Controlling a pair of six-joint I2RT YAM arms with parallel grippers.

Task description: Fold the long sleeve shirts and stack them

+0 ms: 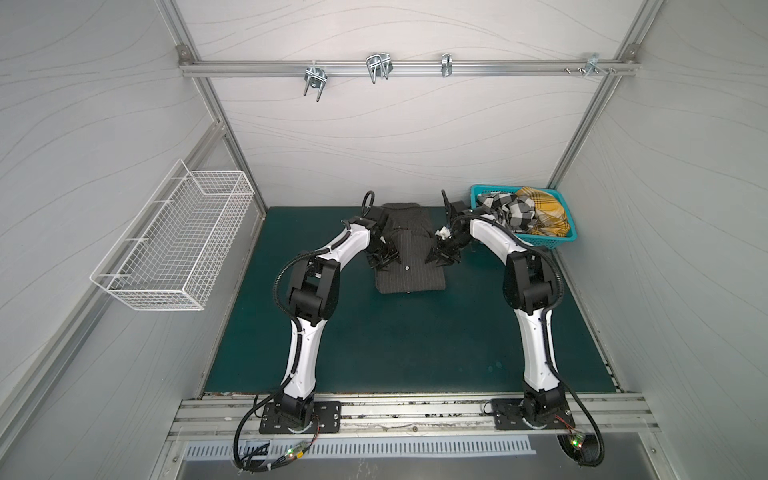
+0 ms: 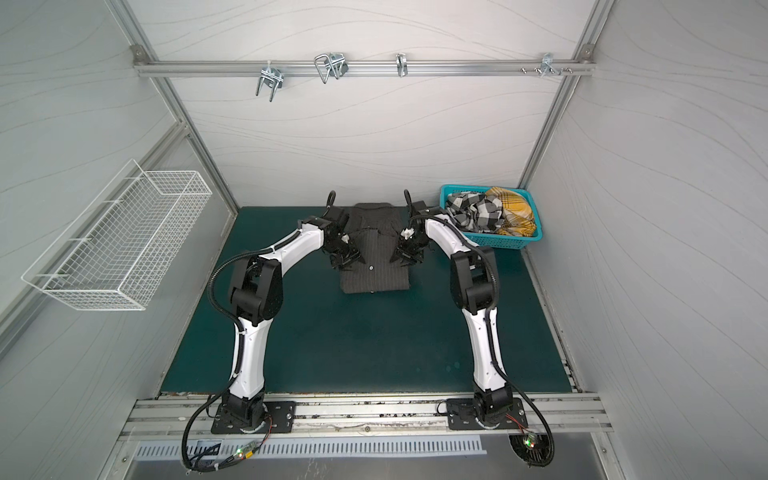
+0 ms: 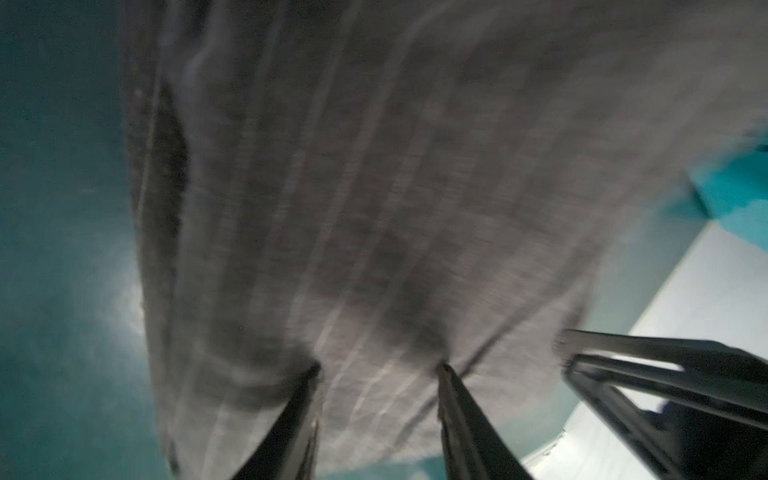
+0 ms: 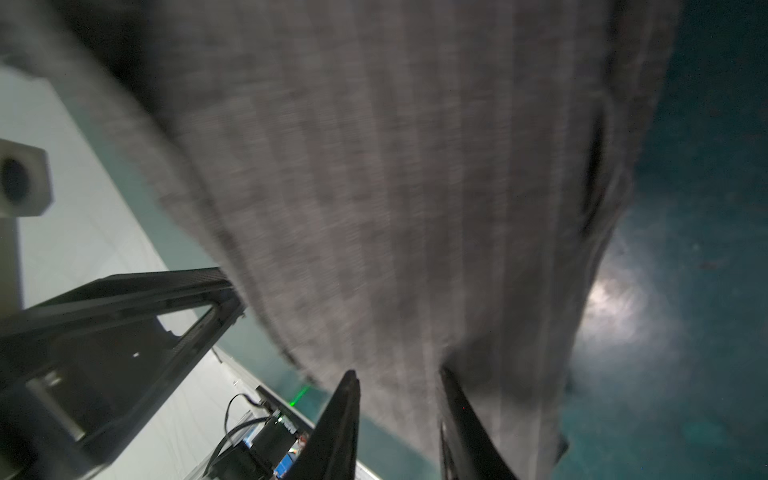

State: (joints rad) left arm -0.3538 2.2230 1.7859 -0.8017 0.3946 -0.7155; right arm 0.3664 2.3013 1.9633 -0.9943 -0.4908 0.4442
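A dark charcoal pinstriped shirt lies folded into a rectangle at the back middle of the green mat, one white button showing. My left gripper is at its left edge and my right gripper at its right edge. In the left wrist view the striped cloth fills the frame and the left gripper has its jaws apart, tips against the cloth. The right wrist view shows the same cloth, with the right gripper also apart. Both wrist views are blurred.
A teal basket at the back right holds a black-and-white checked shirt and a mustard-yellow plaid one. A white wire basket hangs on the left wall. Metal hooks hang from the back rail.
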